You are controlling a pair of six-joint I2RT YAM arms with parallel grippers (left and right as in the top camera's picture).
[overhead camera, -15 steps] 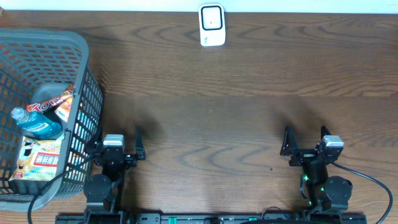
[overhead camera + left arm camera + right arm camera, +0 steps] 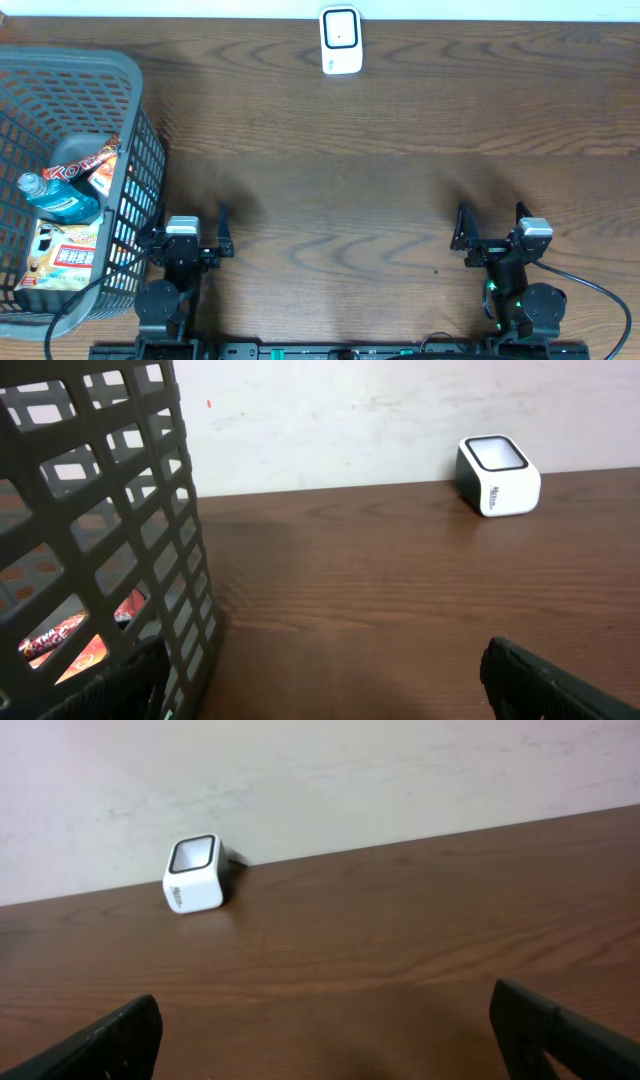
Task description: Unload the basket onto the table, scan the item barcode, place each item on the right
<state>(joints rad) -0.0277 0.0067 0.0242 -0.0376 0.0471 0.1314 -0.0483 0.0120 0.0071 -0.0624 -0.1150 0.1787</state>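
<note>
Packaged items lie heaped inside the grey plastic lattice basket at the left end of the dark brown wood-grain desk; among them I can pick out a blue bottle with a pale cap lying on its side, a red snack wrapper propped toward the basket's right wall, and an orange-and-white printed packet nearer the front; all of them sit apart from both arms.

Just beside the basket's right wall, near the front edge of the desk, the left gripper has its jaws spread wide with nothing between them; from its wrist camera one black finger shows low down close to the lattice, the other is well off to the right, and the red wrapper is visible through the basket's openings.

Further right, at the far edge of the desk against the pale wall, stands the small white box-shaped barcode scanner with its dark window; it is well apart from the basket and from both grippers.

At the right, near the front edge, the right gripper is likewise spread wide and empty; its wrist camera looks across bare wood, with the scanner in the upper left of that view.
</note>
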